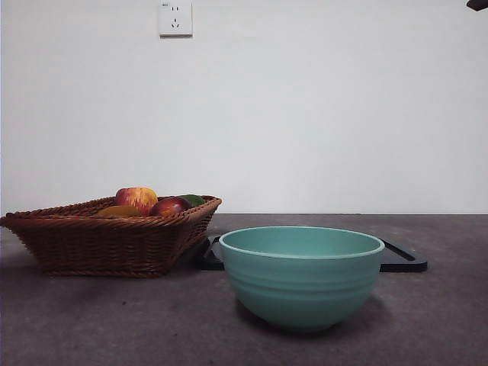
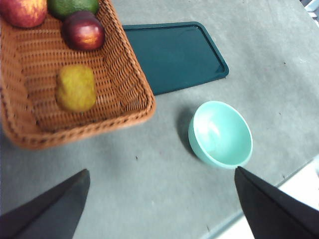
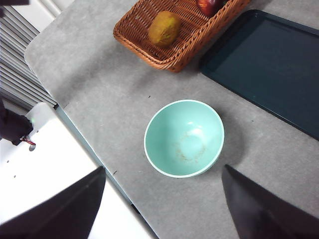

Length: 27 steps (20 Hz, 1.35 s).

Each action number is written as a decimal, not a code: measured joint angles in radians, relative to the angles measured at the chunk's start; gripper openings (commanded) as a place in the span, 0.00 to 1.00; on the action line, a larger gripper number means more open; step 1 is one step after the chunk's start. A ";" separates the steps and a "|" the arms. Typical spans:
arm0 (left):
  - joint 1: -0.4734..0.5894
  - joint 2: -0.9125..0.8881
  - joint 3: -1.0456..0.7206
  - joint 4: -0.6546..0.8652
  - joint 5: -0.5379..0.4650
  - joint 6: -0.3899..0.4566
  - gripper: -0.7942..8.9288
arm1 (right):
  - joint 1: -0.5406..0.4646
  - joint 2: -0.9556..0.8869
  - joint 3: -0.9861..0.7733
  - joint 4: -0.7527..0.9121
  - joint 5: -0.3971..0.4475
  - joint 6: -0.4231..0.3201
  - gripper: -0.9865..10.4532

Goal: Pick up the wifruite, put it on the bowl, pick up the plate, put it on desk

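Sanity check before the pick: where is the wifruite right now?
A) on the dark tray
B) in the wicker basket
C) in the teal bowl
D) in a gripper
B: the wifruite lies on the floor of the wicker basket beside other fruit; the bowl is empty, the tray is bare, and both grippers hang open above the desk, holding nothing.

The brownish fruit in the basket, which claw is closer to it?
Probably left. The left claw hangs above the wifruite in the basket; the right claw hangs over the bowl.
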 measured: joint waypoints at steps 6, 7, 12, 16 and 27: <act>-0.098 0.199 0.085 0.111 -0.144 -0.038 0.55 | 0.000 0.000 0.000 0.000 0.000 0.000 0.41; -0.115 0.243 0.109 0.114 -0.176 -0.040 0.55 | 0.000 0.000 0.000 0.000 0.000 0.000 0.41; -0.192 0.488 0.227 0.150 -0.344 -0.040 0.55 | 0.000 0.000 0.000 0.001 0.000 0.000 0.41; -0.214 0.654 0.248 0.215 -0.418 -0.040 0.53 | 0.000 0.000 0.000 0.008 0.000 0.000 0.41; -0.217 0.935 0.249 0.305 -0.475 -0.029 0.53 | 0.000 0.000 0.000 0.008 0.024 0.001 0.41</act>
